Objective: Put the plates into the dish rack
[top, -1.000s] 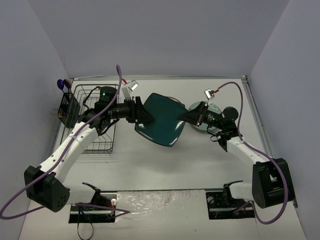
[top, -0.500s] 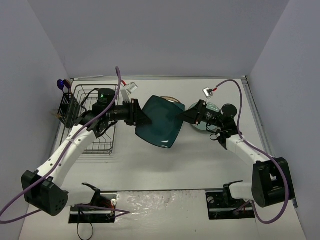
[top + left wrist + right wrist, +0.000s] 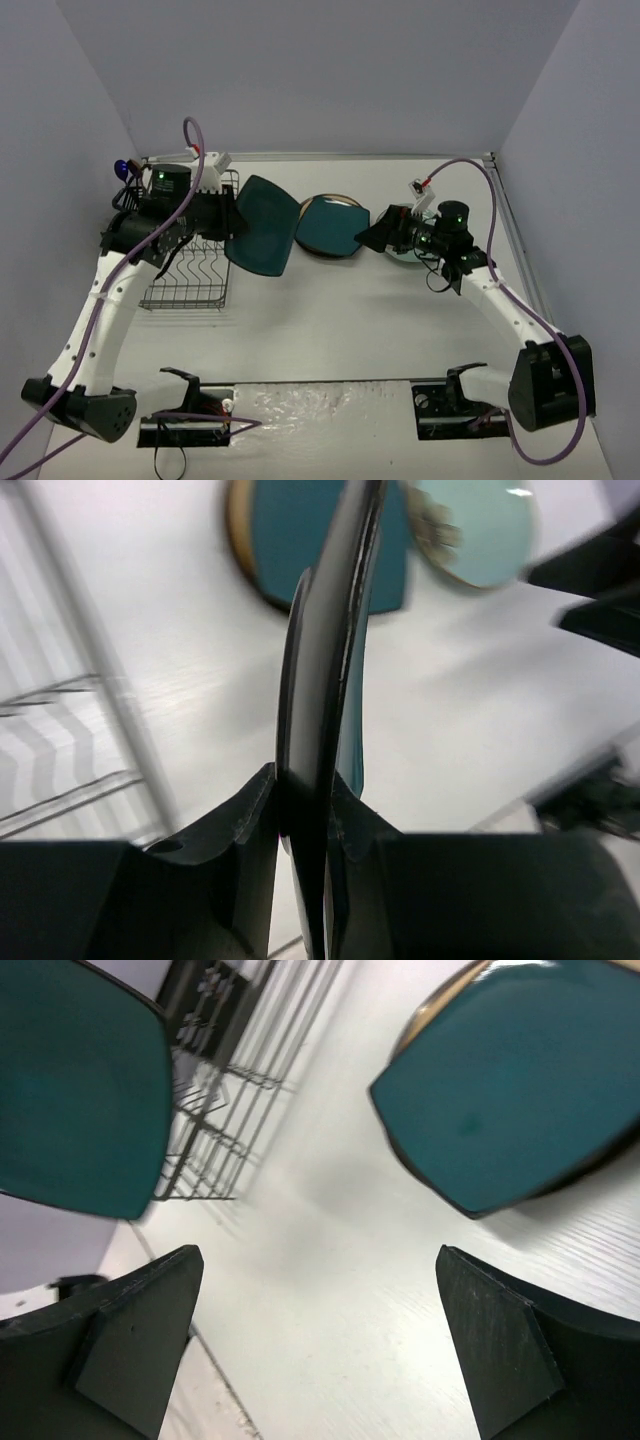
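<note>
My left gripper (image 3: pixel 228 218) is shut on the rim of a dark teal rounded-square plate (image 3: pixel 263 226), which hangs tilted just right of the dish rack (image 3: pixel 190 268). In the left wrist view that plate (image 3: pixel 335 650) stands edge-on between the closed jaws of the left gripper (image 3: pixel 305 815). A second dark teal plate (image 3: pixel 330 225) lies on a brown-rimmed plate (image 3: pixel 331 199) at mid-table. My right gripper (image 3: pixel 368 240) stands open and empty beside it, above bare table (image 3: pixel 320 1330). A pale mint plate (image 3: pixel 404 256) lies partly hidden under the right arm.
A black cutlery caddy (image 3: pixel 135 215) hangs on the rack's left side, with a blue object (image 3: pixel 122 168) behind it. Grey walls close in the table on three sides. The rack wires (image 3: pixel 240 1070) show behind the held plate (image 3: pixel 70 1090) in the right wrist view.
The right gripper opened and let go of the teal plate. The left arm swung the plate left toward the rack, uncovering the second teal plate underneath.
</note>
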`<state>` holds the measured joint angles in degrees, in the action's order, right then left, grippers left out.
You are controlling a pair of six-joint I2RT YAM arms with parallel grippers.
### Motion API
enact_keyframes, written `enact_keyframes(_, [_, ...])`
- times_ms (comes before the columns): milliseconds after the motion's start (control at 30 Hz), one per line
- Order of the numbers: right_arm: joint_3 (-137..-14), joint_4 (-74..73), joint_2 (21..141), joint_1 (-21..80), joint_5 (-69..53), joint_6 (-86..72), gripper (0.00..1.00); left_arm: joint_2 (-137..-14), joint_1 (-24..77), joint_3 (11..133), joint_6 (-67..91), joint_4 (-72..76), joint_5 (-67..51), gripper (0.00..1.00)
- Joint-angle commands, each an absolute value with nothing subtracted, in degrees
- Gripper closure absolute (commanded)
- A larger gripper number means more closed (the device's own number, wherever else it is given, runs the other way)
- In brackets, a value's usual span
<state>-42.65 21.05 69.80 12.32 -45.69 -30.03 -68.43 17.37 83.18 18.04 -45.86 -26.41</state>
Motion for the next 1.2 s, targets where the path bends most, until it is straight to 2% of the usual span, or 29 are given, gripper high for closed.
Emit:
enact_keyframes(0, [-44.0,14.7,62.6,12.0,-35.0,-22.5,0.00,-64.8,15.4,95.0,7.4,-54.8,-0.8,1.00])
enact_keyframes(300, [-42.7,11.3,56.8,12.1,-30.7,-21.1,0.00,-64.5,7.2,91.9,-4.6,-51.7,16.6,1.00])
enact_keyframes(400, [-42.6,11.3,56.2,12.6,-32.0,-21.4,0.00,-64.7,4.4,90.2,-7.8,-47.5,17.4,1.00])
enact_keyframes(700, [-42.1,9.5,55.0,21.8,-27.6,-19.0,0.00,-71.4,-5.0,88.9,-16.5,-40.7,13.0,1.00])
enact_keyframes(767, [-41.8,9.2,54.7,23.9,-27.0,-18.7,0.00,-72.6,-7.0,88.3,-17.4,-38.4,8.6,1.00])
enact_keyframes(1033, [-42.3,7.9,54.5,27.1,-25.5,-17.4,0.00,-74.5,-13.9,84.9,-17.7,-34.0,-2.1,1.00])
enact_keyframes(1167, [-42.3,7.8,54.6,27.3,-25.7,-17.2,0.00,-75.5,-14.9,83.1,-18.7,-33.1,-1.2,1.00])
